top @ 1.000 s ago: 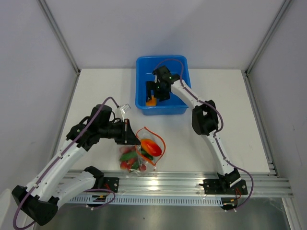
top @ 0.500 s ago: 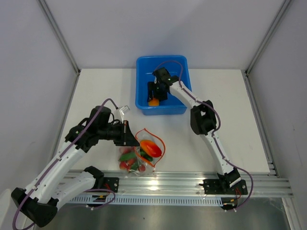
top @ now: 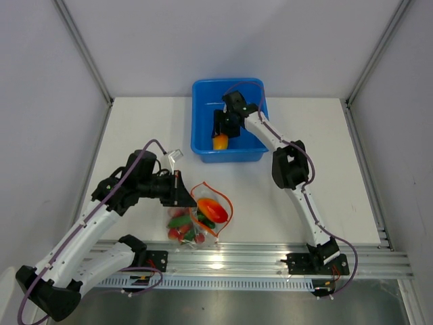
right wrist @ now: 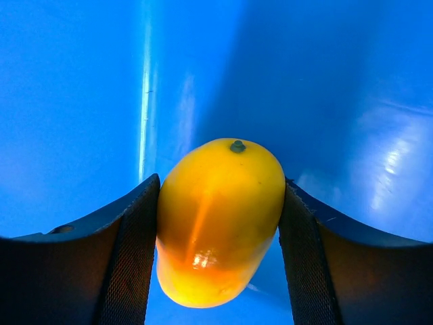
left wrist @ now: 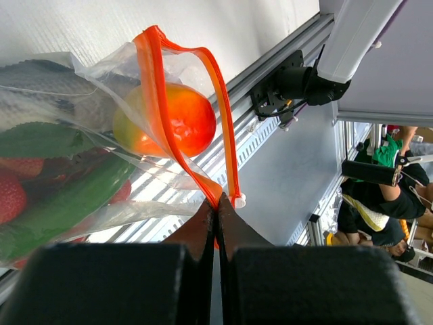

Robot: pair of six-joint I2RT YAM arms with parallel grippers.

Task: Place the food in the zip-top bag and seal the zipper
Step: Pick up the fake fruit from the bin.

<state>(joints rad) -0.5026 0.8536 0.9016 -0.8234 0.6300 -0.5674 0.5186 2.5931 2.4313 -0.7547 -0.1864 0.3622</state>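
the right arm reached into the blue tub point(top: 250, 91) at the far side of the tabletop point(top: 338, 169) and hid much of its floor. the right claw point(right wrist: 218, 227) was clamped on the yellow-orange fruit point(right wrist: 220, 217) from both sides; a second earlier its fingers had stood wider. whether the fruit cleared the tub floor was hard to tell. the left claw point(left wrist: 216, 210), pinched together on the zipper point(left wrist: 159, 101), held the zip-top bag point(top: 196, 220) gaping as before, with an orange-red fruit point(left wrist: 179, 122), green cucumber point(left wrist: 61, 203) and red pieces point(left wrist: 10, 203) inside, partly cut off.
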